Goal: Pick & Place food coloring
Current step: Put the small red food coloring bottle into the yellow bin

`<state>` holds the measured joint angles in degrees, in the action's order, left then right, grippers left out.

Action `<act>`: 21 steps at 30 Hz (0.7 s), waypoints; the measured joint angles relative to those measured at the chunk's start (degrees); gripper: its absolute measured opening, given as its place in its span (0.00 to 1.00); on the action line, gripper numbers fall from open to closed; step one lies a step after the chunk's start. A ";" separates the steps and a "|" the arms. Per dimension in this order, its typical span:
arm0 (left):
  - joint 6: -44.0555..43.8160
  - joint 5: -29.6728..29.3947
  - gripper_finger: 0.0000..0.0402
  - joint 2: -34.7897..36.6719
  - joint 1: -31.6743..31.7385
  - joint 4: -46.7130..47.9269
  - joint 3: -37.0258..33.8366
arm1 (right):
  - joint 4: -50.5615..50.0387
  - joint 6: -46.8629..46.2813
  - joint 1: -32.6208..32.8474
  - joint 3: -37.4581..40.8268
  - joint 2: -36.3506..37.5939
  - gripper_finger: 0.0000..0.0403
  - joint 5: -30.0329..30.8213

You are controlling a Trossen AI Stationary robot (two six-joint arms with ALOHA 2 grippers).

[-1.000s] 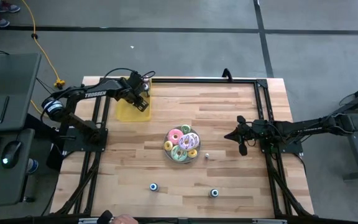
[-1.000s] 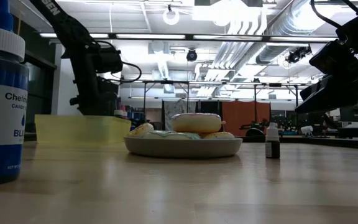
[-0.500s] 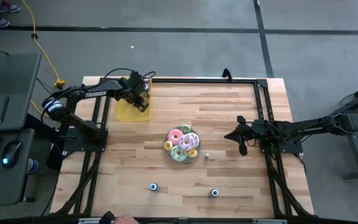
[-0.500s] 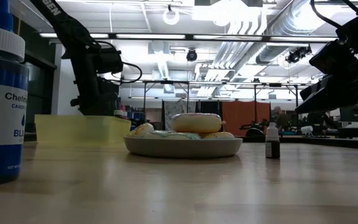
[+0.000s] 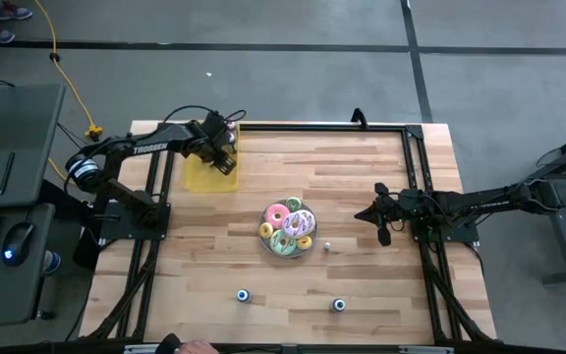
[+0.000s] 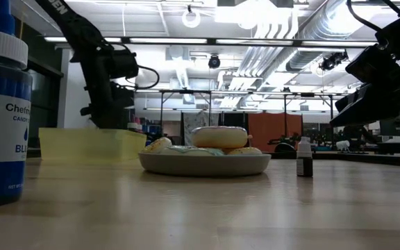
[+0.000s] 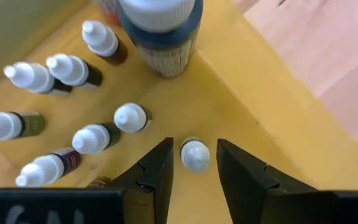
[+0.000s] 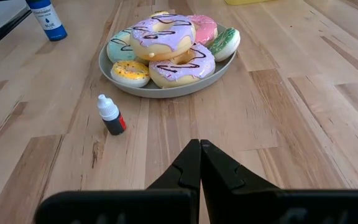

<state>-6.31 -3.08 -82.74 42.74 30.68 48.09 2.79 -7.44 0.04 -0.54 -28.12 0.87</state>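
Left wrist view: a tiny white-capped food coloring bottle (image 7: 195, 155) stands in the yellow bin (image 7: 272, 118) between the left hand (image 7: 192, 167) fingers, which stand apart, not touching it. Light, rigid and smooth, it looks easily tipped; best pinched at the cap. The right hand (image 8: 199, 163), fingers together, waits over the counter (image 8: 303, 81).

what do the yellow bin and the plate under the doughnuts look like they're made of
Yellow bin: likely plastic, smooth and slightly glossy, translucent at its wall in the low view. Plate: grey, smooth, matte; plastic or ceramic, can't tell. Doughnuts: glossy frosting, possibly fake.
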 joint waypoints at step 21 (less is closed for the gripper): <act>3.89 3.31 0.32 4.95 -6.55 10.33 16.72 | 0.00 0.00 0.01 0.02 0.00 0.00 0.01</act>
<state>-2.42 0.23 -77.79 36.19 41.01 64.81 2.79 -7.44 0.05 -0.51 -28.12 0.89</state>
